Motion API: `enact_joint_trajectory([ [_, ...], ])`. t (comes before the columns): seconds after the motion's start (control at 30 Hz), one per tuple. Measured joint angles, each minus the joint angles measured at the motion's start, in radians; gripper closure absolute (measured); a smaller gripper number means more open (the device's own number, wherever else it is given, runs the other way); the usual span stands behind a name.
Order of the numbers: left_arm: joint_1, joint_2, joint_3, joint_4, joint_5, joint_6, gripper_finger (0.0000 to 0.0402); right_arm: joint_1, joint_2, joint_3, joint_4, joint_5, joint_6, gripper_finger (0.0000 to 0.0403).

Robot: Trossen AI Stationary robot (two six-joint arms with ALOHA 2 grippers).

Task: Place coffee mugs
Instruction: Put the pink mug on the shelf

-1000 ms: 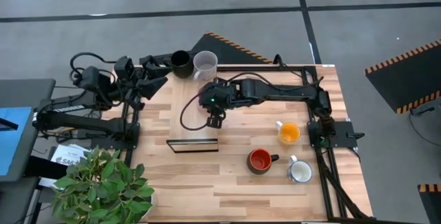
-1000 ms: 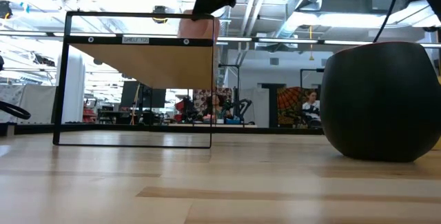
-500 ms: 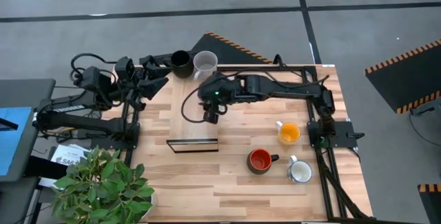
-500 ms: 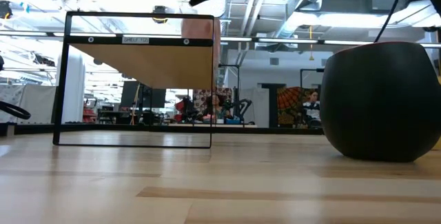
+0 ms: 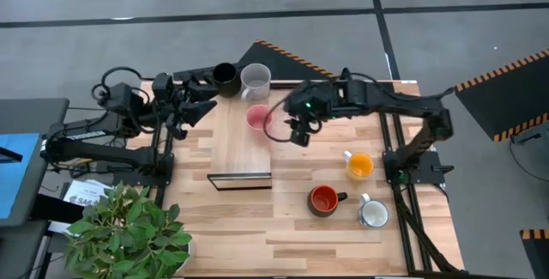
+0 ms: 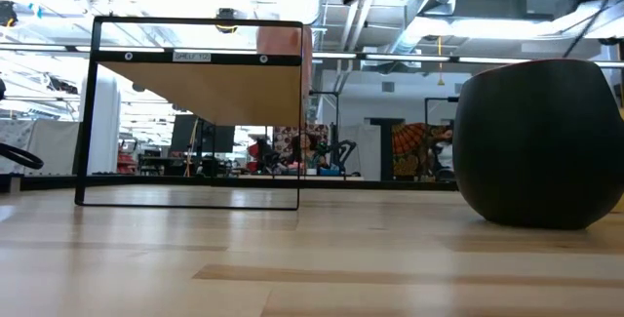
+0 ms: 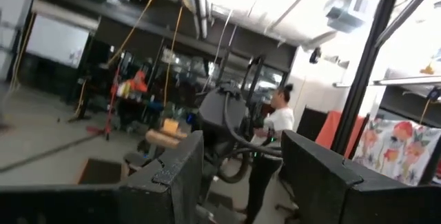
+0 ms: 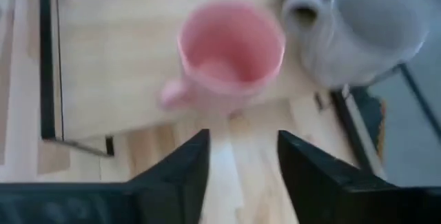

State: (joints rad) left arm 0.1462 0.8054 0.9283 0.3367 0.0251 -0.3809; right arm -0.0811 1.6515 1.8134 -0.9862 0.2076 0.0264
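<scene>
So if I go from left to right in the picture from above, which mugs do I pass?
Black mug → pale grey mug and pink mug, level with each other → red-orange mug → orange-yellow mug → white mug.

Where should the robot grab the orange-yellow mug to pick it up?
Probably from above, pinching the rim of the orange-yellow mug. It stands upright with its mouth open and bare table around it. Avoid its handle side, facing the far edge.
</scene>
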Motion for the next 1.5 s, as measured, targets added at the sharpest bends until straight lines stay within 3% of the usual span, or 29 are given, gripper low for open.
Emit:
enact_joint_trajectory([
  [0.13, 0.000, 0.000, 0.000, -0.044, -0.010, -0.022, 0.0222, 0.005, -0.121, -0.308, 0.225, -0.003, 0.128, 0.0298],
  [0.23, 0.000, 0.000, 0.000, -0.051, -0.018, -0.021, 0.0222, 0.019, -0.150, -0.483, 0.428, -0.004, 0.213, 0.0376],
  [0.27, 0.000, 0.000, 0.000, -0.051, -0.026, -0.021, 0.0222, 0.022, -0.149, -0.522, 0.495, -0.004, 0.236, 0.0384],
  [0.57, 0.000, 0.000, 0.000, -0.051, -0.067, -0.016, 0.0222, 0.022, -0.030, -0.575, 0.768, 0.003, 0.343, 0.0386],
  [1.13, 0.000, 0.000, 0.000, -0.079, -0.067, -0.016, 0.0222, -0.015, -0.007, -0.575, 0.947, 0.022, 0.361, 0.0386],
  [1.33, 0.000, 0.000, 0.000, -0.086, -0.073, -0.015, 0.0222, -0.012, 0.077, -0.553, 1.052, 0.004, 0.358, 0.0386],
  [1.5, 0.000, 0.000, 0.000, -0.088, -0.086, -0.016, 0.0222, -0.002, 0.150, -0.494, 1.035, 0.004, 0.362, 0.0386],
])
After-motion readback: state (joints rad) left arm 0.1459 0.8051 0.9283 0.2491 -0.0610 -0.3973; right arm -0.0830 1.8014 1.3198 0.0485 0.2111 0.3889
